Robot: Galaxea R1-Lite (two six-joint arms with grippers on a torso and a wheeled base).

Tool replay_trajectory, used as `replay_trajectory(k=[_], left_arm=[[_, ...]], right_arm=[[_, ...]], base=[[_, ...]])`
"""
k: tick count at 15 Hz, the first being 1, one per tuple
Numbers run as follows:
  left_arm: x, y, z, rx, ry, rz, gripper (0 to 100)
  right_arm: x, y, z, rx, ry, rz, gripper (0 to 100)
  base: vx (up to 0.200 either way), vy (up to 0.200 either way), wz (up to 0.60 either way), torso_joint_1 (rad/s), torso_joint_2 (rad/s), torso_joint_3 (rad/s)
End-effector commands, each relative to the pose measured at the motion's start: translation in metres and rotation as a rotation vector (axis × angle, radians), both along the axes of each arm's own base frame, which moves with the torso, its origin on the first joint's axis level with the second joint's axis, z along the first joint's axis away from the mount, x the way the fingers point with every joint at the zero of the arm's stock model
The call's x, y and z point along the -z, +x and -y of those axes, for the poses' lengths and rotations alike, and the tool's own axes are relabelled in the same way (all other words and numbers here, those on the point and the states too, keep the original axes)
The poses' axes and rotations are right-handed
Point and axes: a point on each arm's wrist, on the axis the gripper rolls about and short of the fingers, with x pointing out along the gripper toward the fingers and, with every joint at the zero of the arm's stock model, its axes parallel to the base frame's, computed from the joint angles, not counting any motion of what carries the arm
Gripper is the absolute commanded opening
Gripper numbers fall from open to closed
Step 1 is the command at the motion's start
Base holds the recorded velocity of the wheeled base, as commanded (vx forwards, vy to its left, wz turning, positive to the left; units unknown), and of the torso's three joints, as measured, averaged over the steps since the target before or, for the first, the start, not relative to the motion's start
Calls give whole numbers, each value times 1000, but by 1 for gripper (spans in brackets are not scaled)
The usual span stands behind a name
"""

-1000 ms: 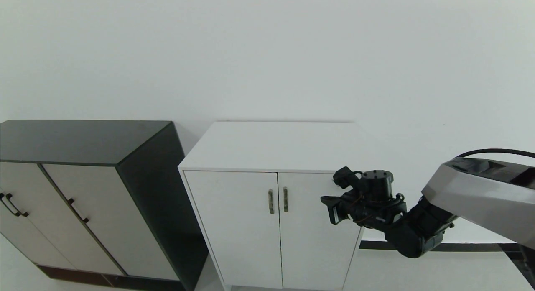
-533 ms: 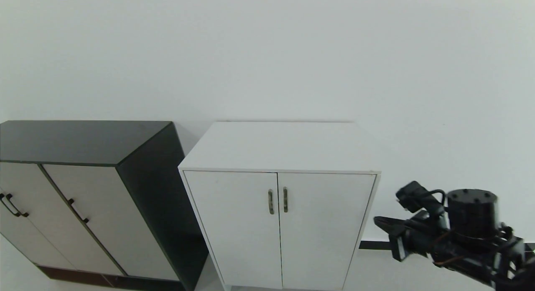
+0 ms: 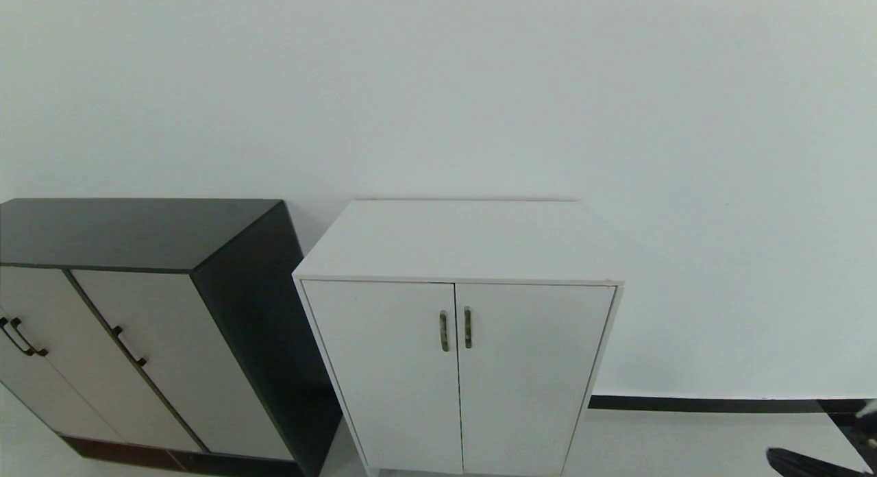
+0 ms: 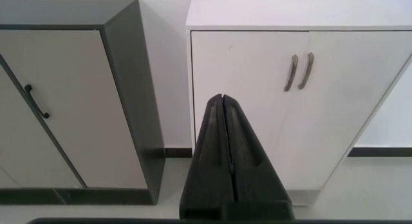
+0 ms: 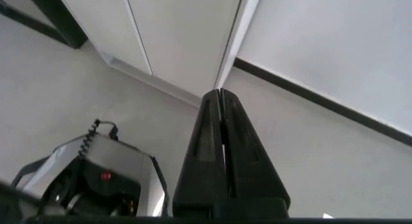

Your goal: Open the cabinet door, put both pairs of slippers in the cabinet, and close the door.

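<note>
Against the white wall (image 3: 438,86): we see the white two-door cabinet (image 3: 459,244) standing on the pale floor (image 3: 685,443), just beside a dark cabinet with beige doors (image 3: 137,234) on its left.
Cabinet doors: we find the left door (image 3: 384,374) and the right door (image 3: 527,367) both shut and flush, meeting at the middle.
Handles: we see a slim upright metal left handle (image 3: 444,331) and its twin, the right handle (image 3: 468,327), side by side at the seam.
Left gripper: our black left gripper (image 4: 223,102) has its fingers pressed together; it points toward the left door, well apart from it.
Right gripper: our black right gripper (image 5: 221,95) also has its fingers pressed together; it is held well above the floor, far out from the white cabinet and to its right, not touching it.
Baseboard: we see a black baseboard strip (image 3: 712,404) along the foot of the wall, to the right of the white cabinet.
</note>
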Motion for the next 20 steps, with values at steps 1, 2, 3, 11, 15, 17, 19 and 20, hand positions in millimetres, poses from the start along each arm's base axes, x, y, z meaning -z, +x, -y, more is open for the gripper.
replay_trajectory(k=[1, 2, 3, 11, 15, 17, 19, 20], left_arm=[[0, 0, 0, 0, 0, -1, 0], [0, 0, 0, 0, 0, -1, 0], [0, 0, 0, 0, 0, -1, 0], [0, 0, 0, 0, 0, -1, 0], [0, 0, 0, 0, 0, -1, 0], [0, 0, 0, 0, 0, -1, 0], [0, 0, 0, 0, 0, -1, 0], [0, 0, 0, -2, 1, -1, 0]], right_arm=[[9, -78, 28, 34, 32, 106, 0], [15, -89, 31, 36, 45, 122, 0], [15, -91, 31, 31, 79, 132, 0], [28, -91, 29, 163, 153, 263, 0], [30, -97, 27, 338, 145, 358, 0], [31, -103, 27, 320, 158, 427, 0], [32, -103, 27, 321, 162, 423, 0], [32, -103, 27, 321, 162, 423, 0]], base=[[0, 0, 0, 0, 0, 0], [0, 0, 0, 0, 0, 0], [0, 0, 0, 0, 0, 0], [0, 0, 0, 0, 0, 0], [0, 0, 0, 0, 0, 0], [0, 0, 0, 0, 0, 0], [0, 0, 0, 0, 0, 0], [0, 0, 0, 0, 0, 0]])
